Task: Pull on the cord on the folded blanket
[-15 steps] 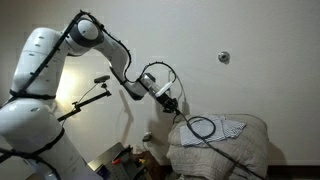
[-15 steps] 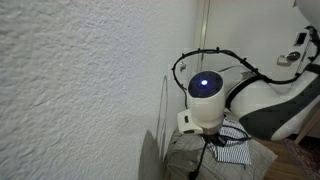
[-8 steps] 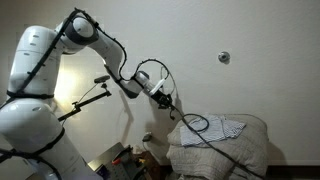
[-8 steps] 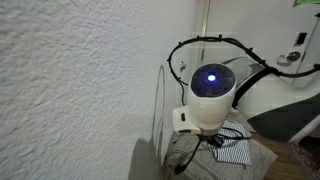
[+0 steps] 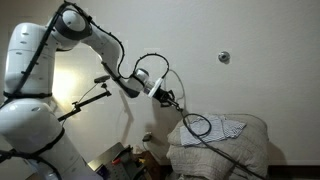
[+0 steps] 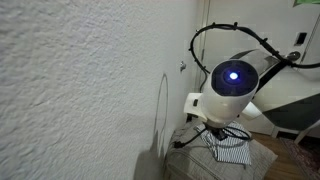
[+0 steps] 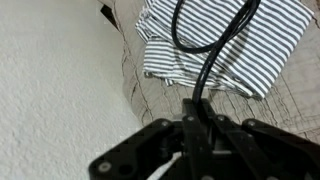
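The folded blanket (image 5: 222, 148) is a bulky beige pile at the lower right, with a striped cloth (image 5: 228, 127) on top. The black cord (image 5: 196, 126) loops on the blanket and rises off its left edge to my gripper (image 5: 170, 101), which is shut on it, up and left of the pile. In the wrist view the cord (image 7: 208, 60) runs from my closed fingers (image 7: 197, 118) across the striped cloth (image 7: 225, 45) on the blanket (image 7: 290, 100). In an exterior view my arm hides part of the blanket (image 6: 190, 160); the cord (image 6: 215, 143) shows over the striped cloth.
A white wall stands behind the blanket, with a small round fixture (image 5: 224, 57). A black camera arm (image 5: 90, 97) sits right of my arm's base. Clutter (image 5: 125, 160) lies low beside the blanket. A textured wall (image 6: 80, 90) fills the left of an exterior view.
My gripper has moved up with the cord in it. The cord has lifted and stretched away from the blanket's left edge.
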You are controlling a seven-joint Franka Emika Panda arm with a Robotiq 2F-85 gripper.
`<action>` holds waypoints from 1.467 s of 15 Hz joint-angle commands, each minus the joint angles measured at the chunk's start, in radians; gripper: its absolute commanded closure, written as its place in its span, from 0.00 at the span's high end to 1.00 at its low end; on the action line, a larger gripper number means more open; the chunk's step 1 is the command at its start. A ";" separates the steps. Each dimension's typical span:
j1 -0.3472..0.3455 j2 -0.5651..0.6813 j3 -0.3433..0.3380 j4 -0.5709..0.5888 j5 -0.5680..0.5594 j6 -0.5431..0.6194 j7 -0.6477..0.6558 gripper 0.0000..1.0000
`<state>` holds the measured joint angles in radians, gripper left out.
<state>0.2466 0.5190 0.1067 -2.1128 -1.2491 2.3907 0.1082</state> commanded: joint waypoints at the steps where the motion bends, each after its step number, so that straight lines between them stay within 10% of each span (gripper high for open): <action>1: -0.003 -0.034 -0.032 -0.045 -0.085 -0.032 0.235 0.06; 10: -0.036 -0.009 -0.023 -0.081 -0.117 -0.200 0.475 0.06; 13: -0.077 -0.010 -0.017 -0.100 -0.124 -0.127 0.429 0.40; 15: -0.105 -0.009 -0.016 -0.107 -0.130 -0.055 0.394 0.24; 16: -0.118 -0.005 -0.019 -0.107 -0.128 -0.021 0.366 0.46; 22: -0.214 0.016 -0.029 -0.137 -0.136 0.247 0.205 0.80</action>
<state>0.0834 0.5406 0.0746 -2.2170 -1.3618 2.5013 0.4001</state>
